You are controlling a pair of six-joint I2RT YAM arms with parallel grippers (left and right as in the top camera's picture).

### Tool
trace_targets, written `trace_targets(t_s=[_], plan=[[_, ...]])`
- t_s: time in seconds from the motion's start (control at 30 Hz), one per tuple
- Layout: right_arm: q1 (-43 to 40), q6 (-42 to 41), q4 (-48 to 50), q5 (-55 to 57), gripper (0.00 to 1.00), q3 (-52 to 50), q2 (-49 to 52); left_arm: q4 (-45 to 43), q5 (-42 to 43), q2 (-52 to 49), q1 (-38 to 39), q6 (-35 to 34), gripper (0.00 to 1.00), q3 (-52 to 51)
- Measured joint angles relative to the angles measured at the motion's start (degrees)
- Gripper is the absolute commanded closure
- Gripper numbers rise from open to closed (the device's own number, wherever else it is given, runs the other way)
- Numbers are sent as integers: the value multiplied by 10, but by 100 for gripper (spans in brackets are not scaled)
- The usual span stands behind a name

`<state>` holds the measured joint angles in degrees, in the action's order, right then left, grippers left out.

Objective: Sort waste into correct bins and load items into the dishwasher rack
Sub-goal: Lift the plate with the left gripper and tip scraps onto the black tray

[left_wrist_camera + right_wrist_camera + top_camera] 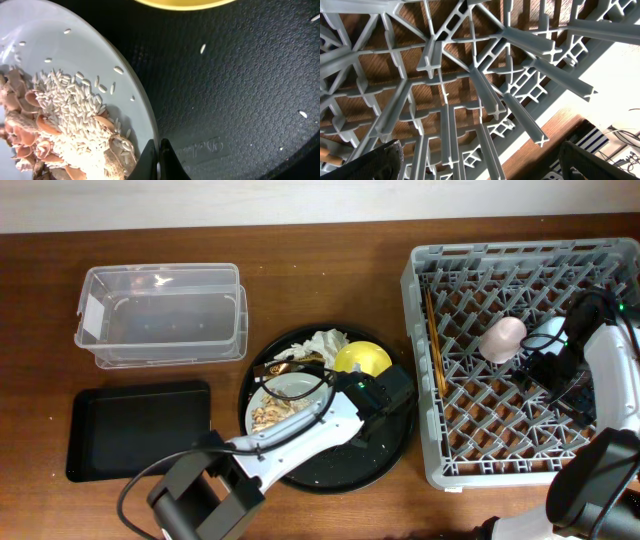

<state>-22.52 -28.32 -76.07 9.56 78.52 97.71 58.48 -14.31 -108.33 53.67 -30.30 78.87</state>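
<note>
Left end effector (159,150) closed at plate (90,45) rim; chopsticks (432,340) run near-to-far.

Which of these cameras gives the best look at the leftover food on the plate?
The left wrist view: the rice and tan scraps lie close up, single grains showing on the plate. Overhead shows them only as a small tan patch. The right wrist view shows none, only the grid of the rack.
</note>
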Motion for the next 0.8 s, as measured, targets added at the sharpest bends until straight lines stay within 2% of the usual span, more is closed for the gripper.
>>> trace_targets(t_s=[0.17, 0.27, 0.43, 0.8], plan=[[0, 0, 0, 0, 2, 0, 0, 16, -10, 76, -7, -9, 99, 0], [0, 0, 0, 0, 2, 0, 0, 41, -10, 128, -42, -11, 99, 0], [0, 0, 0, 0, 2, 0, 0, 65, -1, 168, -158, -4, 99, 0], [0, 0, 0, 0, 2, 0, 0, 56, 127, 170, -398, 62, 99, 0]])
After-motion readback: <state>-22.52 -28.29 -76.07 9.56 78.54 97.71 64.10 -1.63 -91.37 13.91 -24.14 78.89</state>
